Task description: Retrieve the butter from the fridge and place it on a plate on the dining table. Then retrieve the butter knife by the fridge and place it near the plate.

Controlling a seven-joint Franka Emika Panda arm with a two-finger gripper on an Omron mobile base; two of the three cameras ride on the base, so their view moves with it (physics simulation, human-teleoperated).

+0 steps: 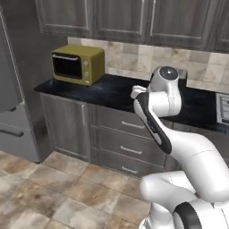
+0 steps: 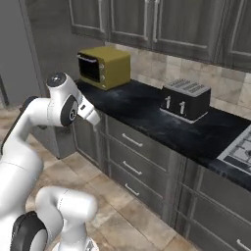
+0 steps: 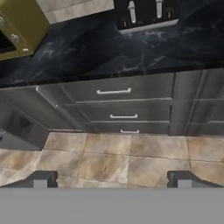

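The grey fridge stands at the left edge of the left base view, its lower drawers showing. In the hand view my gripper is open, its two dark fingertips far apart with nothing between them, looking at cabinet drawers and tiled floor. The arm is folded up in front of the black counter with the yellow oven. The butter, the plate, the dining table and the butter knife are out of view.
A yellow oven sits on the black counter beside the fridge. A dark toaster stands further right, then a stove top. Grey drawers with metal handles run below the counter. Tiled floor lies in front.
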